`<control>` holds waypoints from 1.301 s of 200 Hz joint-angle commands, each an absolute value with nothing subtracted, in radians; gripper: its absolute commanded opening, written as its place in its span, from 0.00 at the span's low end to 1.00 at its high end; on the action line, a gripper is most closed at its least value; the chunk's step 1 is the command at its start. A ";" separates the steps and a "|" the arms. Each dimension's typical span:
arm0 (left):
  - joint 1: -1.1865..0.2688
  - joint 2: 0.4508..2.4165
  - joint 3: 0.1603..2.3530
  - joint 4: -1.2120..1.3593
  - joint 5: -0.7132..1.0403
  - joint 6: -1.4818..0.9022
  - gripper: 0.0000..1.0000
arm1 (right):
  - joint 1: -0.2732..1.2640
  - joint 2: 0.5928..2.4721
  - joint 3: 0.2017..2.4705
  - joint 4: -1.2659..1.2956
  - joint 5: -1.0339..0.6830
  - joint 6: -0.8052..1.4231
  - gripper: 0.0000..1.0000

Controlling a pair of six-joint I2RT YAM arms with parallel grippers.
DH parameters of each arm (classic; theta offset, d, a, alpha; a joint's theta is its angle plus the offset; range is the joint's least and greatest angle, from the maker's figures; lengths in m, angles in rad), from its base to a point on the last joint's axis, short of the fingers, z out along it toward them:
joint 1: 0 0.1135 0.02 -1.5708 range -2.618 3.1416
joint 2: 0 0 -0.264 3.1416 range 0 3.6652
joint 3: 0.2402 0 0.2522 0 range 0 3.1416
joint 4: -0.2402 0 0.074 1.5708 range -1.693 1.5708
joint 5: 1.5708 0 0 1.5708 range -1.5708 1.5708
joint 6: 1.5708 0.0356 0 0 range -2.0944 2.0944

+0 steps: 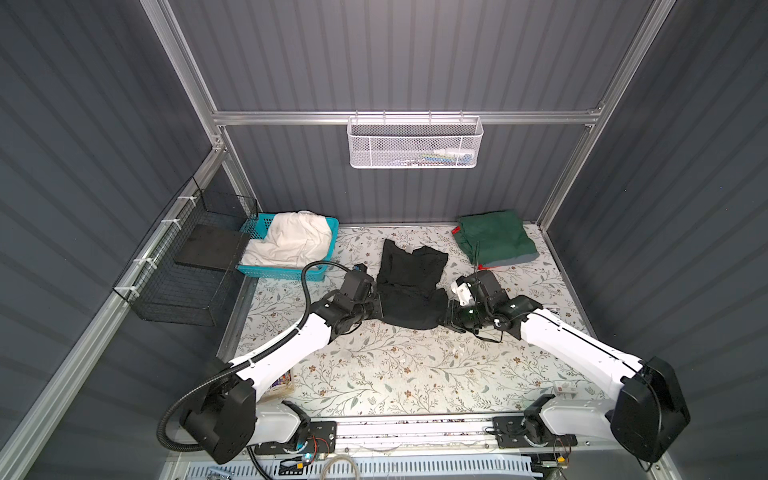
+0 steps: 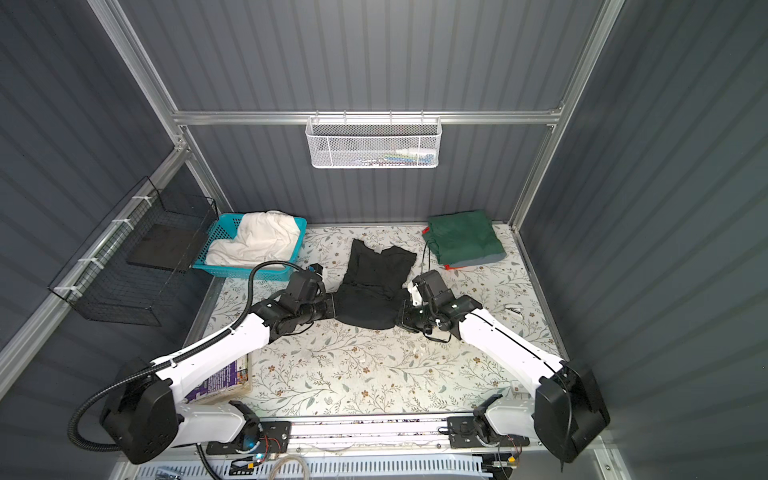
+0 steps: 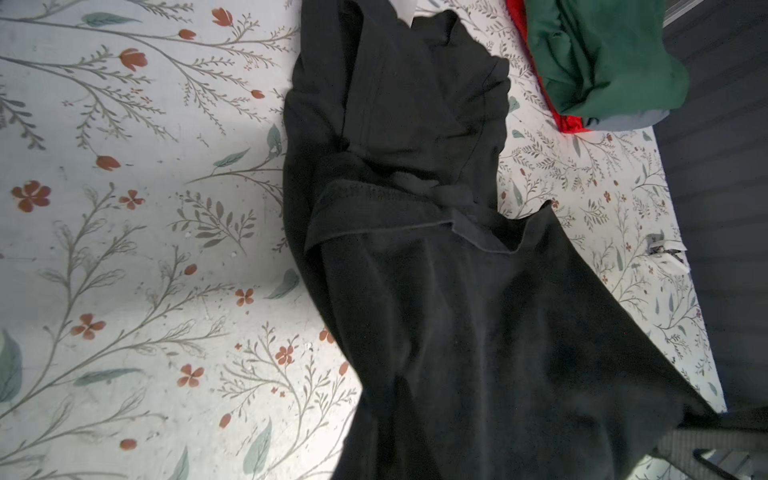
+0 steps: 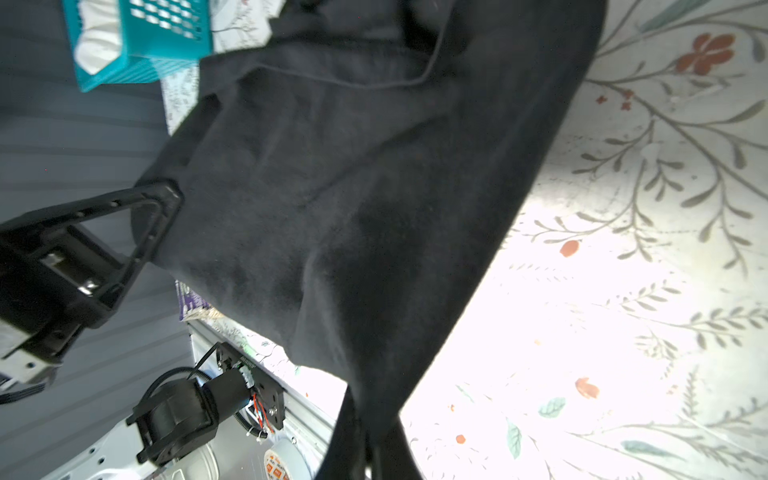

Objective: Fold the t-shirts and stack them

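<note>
A black t-shirt (image 1: 409, 282) (image 2: 374, 282) lies mid-table, its far part on the floral table (image 1: 395, 365) and its near hem raised and stretched between both grippers. My left gripper (image 1: 379, 307) (image 2: 333, 307) is shut on the hem's left corner; in the right wrist view its fingers (image 4: 158, 220) pinch the cloth. My right gripper (image 1: 446, 309) (image 4: 370, 457) is shut on the right corner. At the back right a folded dark green t-shirt (image 1: 494, 239) (image 3: 602, 54) tops a stack over a grey (image 1: 511, 261) and a red one (image 3: 540, 62). A cream-white t-shirt (image 1: 291, 241) lies crumpled in the turquoise basket (image 1: 286, 272).
A black wire basket (image 1: 183, 266) hangs on the left wall. A white mesh basket (image 1: 413, 143) hangs on the back rail. A purple packet (image 2: 224, 382) lies under the left arm. A small white tag (image 1: 567, 388) sits near the table's front right.
</note>
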State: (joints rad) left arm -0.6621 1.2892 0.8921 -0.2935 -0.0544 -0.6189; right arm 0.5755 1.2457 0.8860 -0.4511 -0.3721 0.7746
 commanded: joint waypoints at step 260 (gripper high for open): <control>-0.924 1.133 0.998 -0.584 -0.630 -0.855 0.00 | 0.569 1.426 1.189 -0.511 -0.449 0.636 0.00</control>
State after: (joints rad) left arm -0.9222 1.0901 0.9230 -0.5655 -0.5465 -0.8585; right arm 0.5922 1.4040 1.1454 -0.5423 -0.4000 0.6617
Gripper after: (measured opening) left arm 0.082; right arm 0.049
